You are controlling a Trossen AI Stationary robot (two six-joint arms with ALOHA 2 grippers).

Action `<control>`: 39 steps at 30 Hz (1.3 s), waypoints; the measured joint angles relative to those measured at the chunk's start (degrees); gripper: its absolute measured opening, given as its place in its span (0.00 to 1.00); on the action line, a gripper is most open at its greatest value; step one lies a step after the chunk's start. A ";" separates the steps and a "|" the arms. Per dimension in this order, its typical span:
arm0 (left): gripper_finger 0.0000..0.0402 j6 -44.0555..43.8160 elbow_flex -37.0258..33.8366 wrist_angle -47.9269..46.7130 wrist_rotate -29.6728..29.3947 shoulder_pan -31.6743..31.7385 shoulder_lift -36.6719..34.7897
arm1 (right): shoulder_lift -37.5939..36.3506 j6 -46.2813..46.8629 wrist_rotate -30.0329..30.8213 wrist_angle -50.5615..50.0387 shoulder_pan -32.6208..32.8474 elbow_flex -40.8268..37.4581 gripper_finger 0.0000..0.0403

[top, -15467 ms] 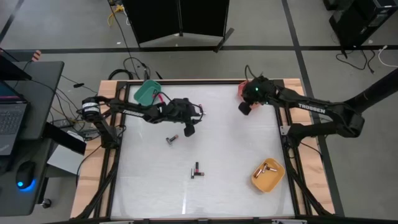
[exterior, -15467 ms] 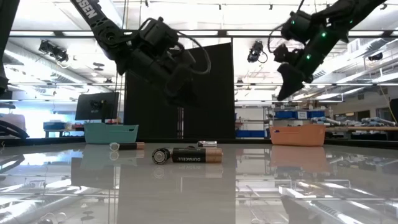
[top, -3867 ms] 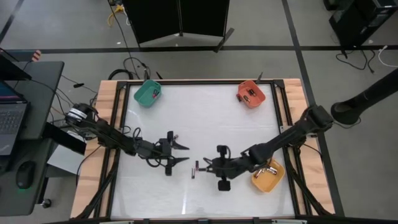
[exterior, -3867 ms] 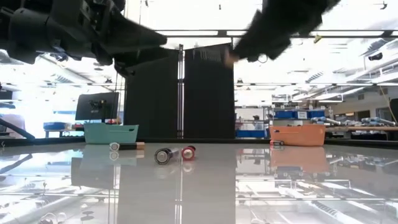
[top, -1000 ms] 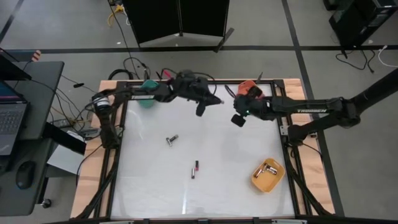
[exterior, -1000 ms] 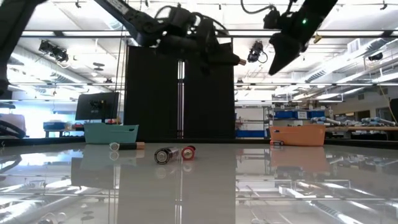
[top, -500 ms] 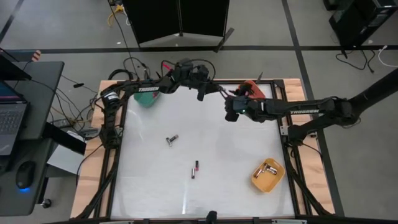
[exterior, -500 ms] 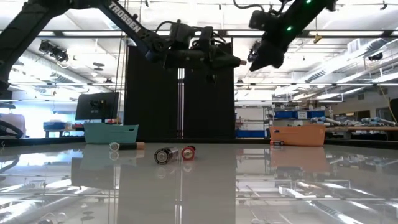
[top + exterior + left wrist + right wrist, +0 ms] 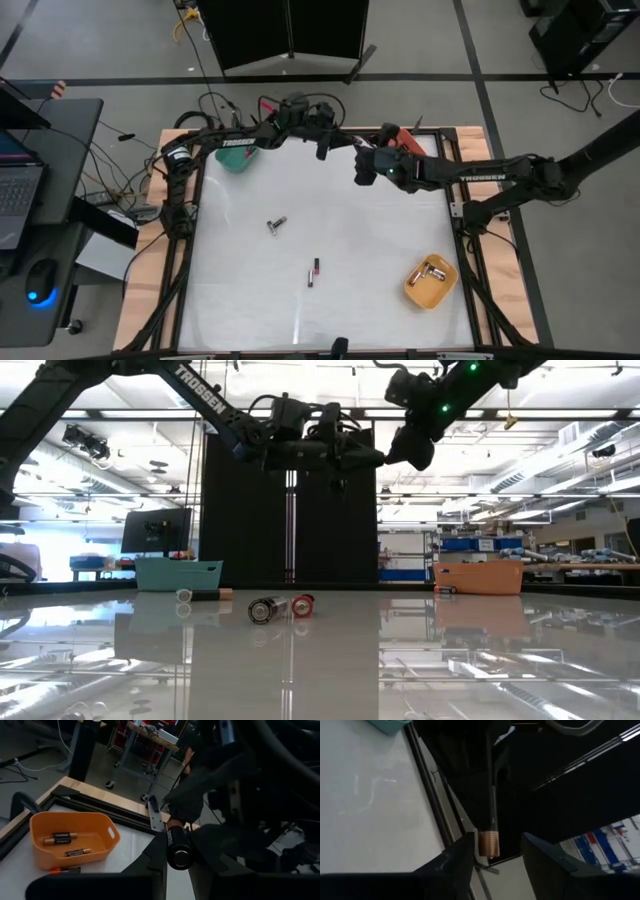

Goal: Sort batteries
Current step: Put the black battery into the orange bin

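My left gripper (image 9: 350, 146) hangs in the air over the table's far side, shut on a black battery (image 9: 179, 851) with a copper end (image 9: 489, 844). My right gripper (image 9: 366, 166) faces it, open, with its fingers on either side of that copper end; whether they touch it, I cannot tell. In the low view the two grippers meet high above the table (image 9: 385, 458). Two pairs of batteries, one with a red-banded battery in it, lie on their sides on the table, and another red-banded battery lies by the red-orange bin. My left gripper pinches the black battery between its two fingers by the black body (image 9: 172, 837). The fingers lie along the battery, whose round end face (image 9: 181, 858) points back at the wrist camera. It is lifted clear of the table, roughly level, its copper end toward the right gripper.
A teal bin (image 9: 232, 160) sits at the far left corner, partly under the left arm. A red-orange bin (image 9: 100, 826) at the far right holds three batteries. A yellow-orange bin (image 9: 430, 283) with batteries sits near the right edge. White table surface (image 9: 380, 240) stretches between.
My right gripper has moved up and toward the table's left and far edge, closing on the left gripper until its fingers flank the battery's copper end. My left gripper moved up and toward the far edge, then held still with the battery. The batteries on the table have not moved.
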 joint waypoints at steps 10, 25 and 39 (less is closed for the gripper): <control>0.14 0.04 -0.01 -0.17 0.59 -0.32 0.00 | 0.00 0.07 -6.83 -0.39 -2.61 0.00 0.26; 0.14 0.13 -0.02 -0.30 0.54 -0.32 0.00 | 0.00 0.46 -7.24 -0.64 -3.32 0.00 0.16; 0.45 4.84 -0.11 -1.47 -3.53 -0.32 0.00 | 0.00 2.77 -3.49 -0.23 -3.39 0.00 0.16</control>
